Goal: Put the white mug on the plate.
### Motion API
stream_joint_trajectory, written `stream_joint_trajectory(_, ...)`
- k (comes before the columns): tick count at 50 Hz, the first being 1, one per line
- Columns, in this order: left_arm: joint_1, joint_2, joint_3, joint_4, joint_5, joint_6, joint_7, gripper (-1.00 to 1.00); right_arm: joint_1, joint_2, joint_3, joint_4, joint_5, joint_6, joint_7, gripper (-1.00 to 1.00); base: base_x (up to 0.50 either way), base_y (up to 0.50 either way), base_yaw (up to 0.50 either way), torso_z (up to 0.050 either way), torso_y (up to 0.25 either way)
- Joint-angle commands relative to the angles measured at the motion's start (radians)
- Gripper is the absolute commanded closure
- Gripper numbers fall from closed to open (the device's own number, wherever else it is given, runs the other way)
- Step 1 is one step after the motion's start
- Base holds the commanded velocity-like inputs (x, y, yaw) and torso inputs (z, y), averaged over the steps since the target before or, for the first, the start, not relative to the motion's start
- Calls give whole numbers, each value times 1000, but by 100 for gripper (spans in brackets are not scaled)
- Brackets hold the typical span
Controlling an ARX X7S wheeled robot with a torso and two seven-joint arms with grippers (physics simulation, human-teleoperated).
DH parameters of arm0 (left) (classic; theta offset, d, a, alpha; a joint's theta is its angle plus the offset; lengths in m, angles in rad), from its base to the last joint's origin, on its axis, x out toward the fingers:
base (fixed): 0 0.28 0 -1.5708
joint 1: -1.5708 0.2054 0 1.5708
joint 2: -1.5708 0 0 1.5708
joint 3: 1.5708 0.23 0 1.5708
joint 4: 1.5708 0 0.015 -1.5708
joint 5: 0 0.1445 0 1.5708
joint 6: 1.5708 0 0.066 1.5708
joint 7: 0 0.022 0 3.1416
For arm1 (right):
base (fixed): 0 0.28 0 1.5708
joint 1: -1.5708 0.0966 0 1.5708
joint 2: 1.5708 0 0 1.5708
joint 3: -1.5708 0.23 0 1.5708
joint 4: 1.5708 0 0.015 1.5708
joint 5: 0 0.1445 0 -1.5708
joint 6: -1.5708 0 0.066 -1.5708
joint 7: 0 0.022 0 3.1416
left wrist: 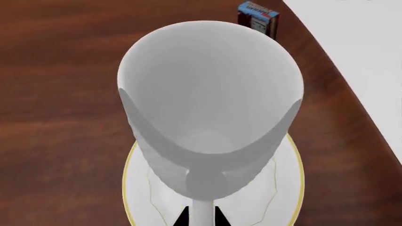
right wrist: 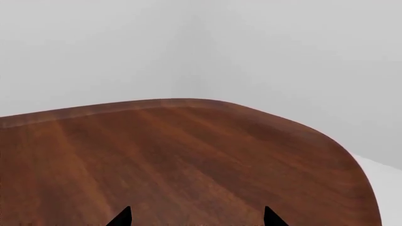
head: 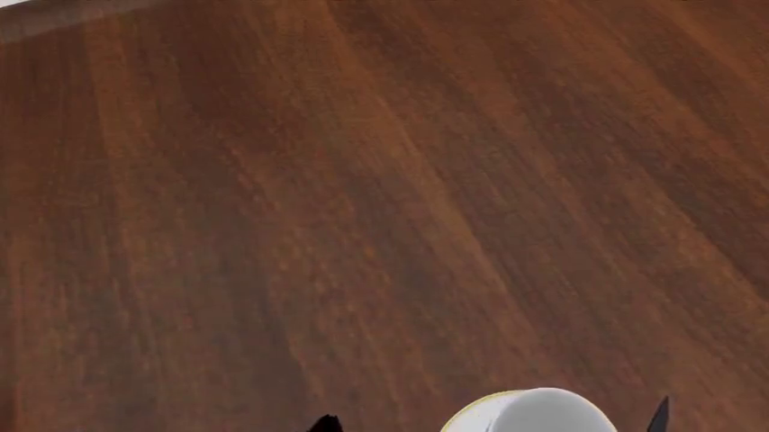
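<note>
One small box [left wrist: 259, 17], blue and red with some print on it, is about all that's seen besides the task stuff; it's parked near the edge of the tabletop [left wrist: 56, 94], well apart from the mug, with pale floor past that edge. Nothing is stood between it and the mug, so nothing is really in the way.

The white mug [left wrist: 210, 103] is seen from above in the left wrist view, mouth wide open to the camera, plain glossy white inside and out, no markings. Its handle is seen at the near side, running down toward the left gripper [left wrist: 201, 217], of which only two dark tips are shown either side of the handle. Whether the handle is actually clamped can't be told from that. The plate [left wrist: 290, 183], white with a thin gold rim, is seen right under the mug, though contact can't be confirmed.

In the head view the mug and plate are cut off at the near edge of the frame.

The right gripper [right wrist: 197, 217] is held with its two tips spread wide apart over bare wood, nothing between them.
</note>
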Motion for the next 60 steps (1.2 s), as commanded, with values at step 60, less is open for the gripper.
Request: stream_joint_trajectory(60, -3, 7, 73, -136, 31, 61, 13, 100, -4, 13, -25, 11, 0, -18, 15, -100, 0, 0, 0, 0, 0)
